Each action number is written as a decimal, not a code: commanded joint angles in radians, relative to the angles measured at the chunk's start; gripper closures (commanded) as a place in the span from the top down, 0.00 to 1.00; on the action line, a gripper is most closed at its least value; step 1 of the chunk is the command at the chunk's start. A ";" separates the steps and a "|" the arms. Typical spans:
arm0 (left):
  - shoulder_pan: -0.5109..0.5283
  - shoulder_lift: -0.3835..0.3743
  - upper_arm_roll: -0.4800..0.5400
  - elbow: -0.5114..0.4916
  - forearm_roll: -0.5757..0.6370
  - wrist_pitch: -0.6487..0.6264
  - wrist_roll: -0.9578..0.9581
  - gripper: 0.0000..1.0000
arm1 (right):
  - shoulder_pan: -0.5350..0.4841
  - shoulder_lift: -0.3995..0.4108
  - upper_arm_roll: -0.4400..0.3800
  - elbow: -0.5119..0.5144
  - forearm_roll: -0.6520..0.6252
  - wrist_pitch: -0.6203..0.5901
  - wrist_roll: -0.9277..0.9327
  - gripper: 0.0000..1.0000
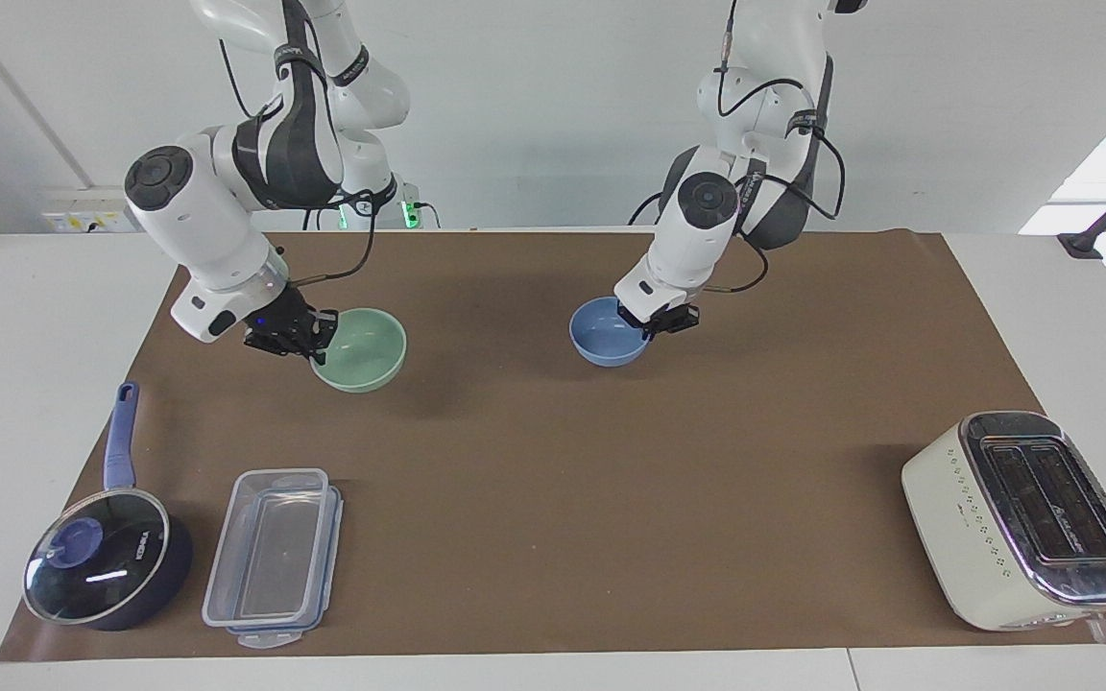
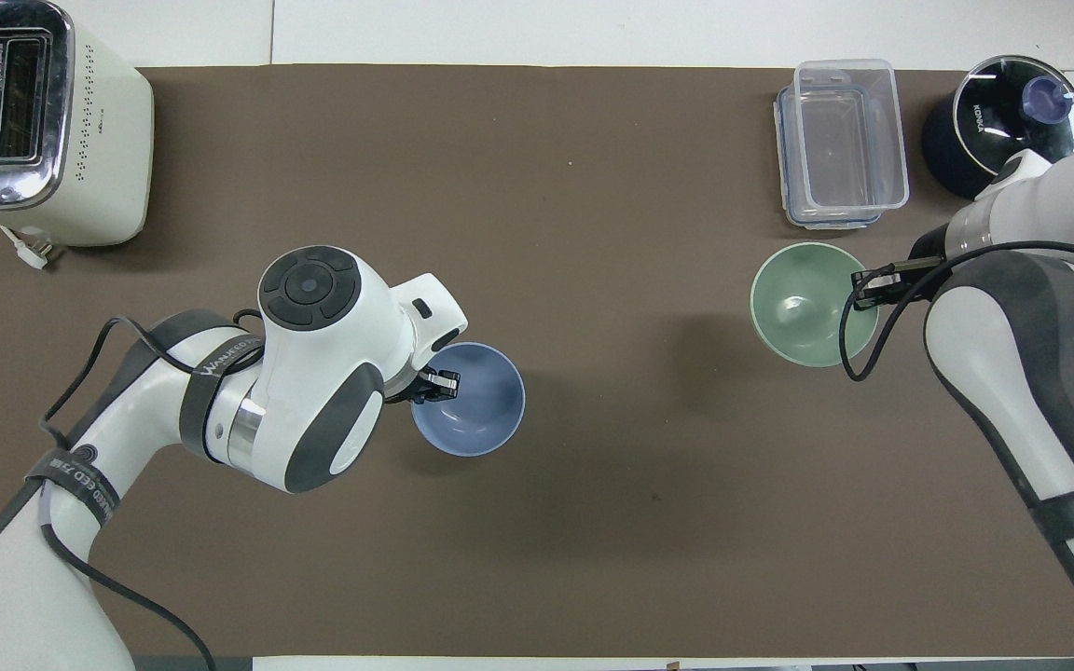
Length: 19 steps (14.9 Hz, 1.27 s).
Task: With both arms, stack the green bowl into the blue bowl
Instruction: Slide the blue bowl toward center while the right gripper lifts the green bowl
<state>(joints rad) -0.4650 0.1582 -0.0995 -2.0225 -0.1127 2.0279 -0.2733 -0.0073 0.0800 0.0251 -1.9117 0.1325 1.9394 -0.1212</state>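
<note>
My right gripper [image 1: 308, 341] is shut on the rim of the pale green bowl [image 1: 366, 347] and holds it upright a little above the brown mat, toward the right arm's end. It also shows in the overhead view, gripper [image 2: 868, 287] and green bowl [image 2: 803, 303]. My left gripper [image 1: 654, 324] is shut on the rim of the light blue bowl [image 1: 606, 344] and holds it upright just above the middle of the mat. In the overhead view the left gripper [image 2: 434, 384] grips the blue bowl [image 2: 476, 401] at its edge. The bowls are well apart.
A cream toaster [image 1: 1023, 518] stands at the left arm's end, far from the robots. A clear lidded container [image 1: 275, 557] and a dark blue saucepan with a glass lid [image 1: 107, 566] stand at the right arm's end, far from the robots.
</note>
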 commanded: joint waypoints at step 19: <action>0.325 -0.138 0.024 0.238 -0.032 -0.334 0.261 1.00 | 0.275 0.017 0.002 0.045 0.090 0.046 0.403 0.00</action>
<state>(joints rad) -0.2415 0.0270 -0.0702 -1.8467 -0.1927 1.7643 -0.0745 0.1855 0.0865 0.0297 -1.8881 0.1720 1.9367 0.1600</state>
